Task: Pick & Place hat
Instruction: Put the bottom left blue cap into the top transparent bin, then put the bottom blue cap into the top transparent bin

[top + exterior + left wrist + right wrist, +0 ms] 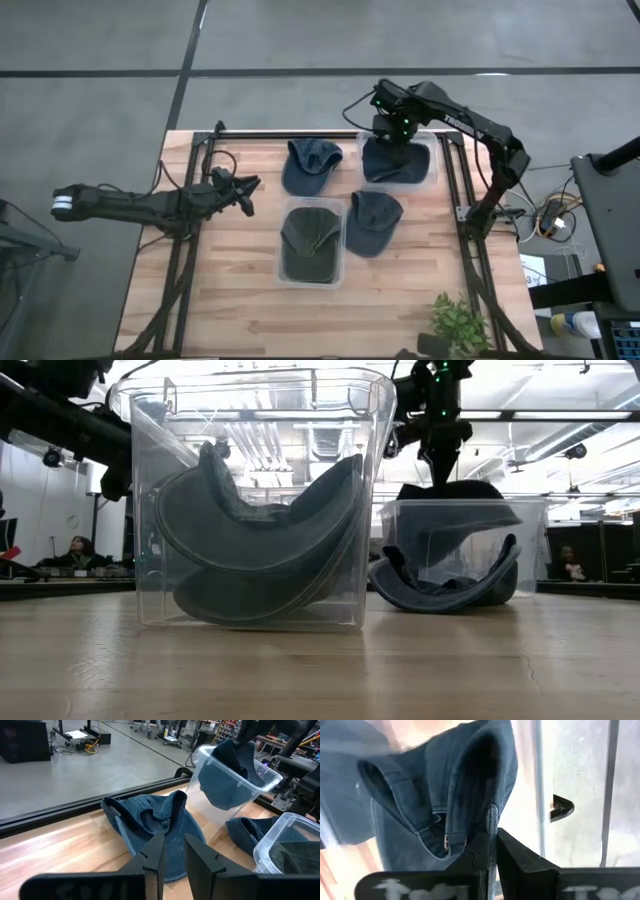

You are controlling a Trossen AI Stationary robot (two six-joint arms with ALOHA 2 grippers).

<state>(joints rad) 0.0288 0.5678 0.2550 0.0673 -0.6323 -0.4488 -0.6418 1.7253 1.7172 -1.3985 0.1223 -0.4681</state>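
A dark blue hat sits in the clear far bin, under my right gripper, which is shut on it. In the low view this hat rises above the bin's rim. Two more blue hats lie on the table, one at the far side and one beside the near bin. A dark green hat is curled up inside the clear near bin. My left gripper waits near the table's left edge, open by a narrow gap, pointing at the far blue hat. My right gripper pinches a fold of the dark blue hat's cloth between its two fingers, coming from above and pointing down. The hat hangs below the fingers with its inner seam bands showing. Its lower part is inside the far bin; whether it rests there I cannot tell.
Black rails run along the table's far edge and down both sides. A small green plant stands at the near right corner. Bare wood lies at the near left of the table.
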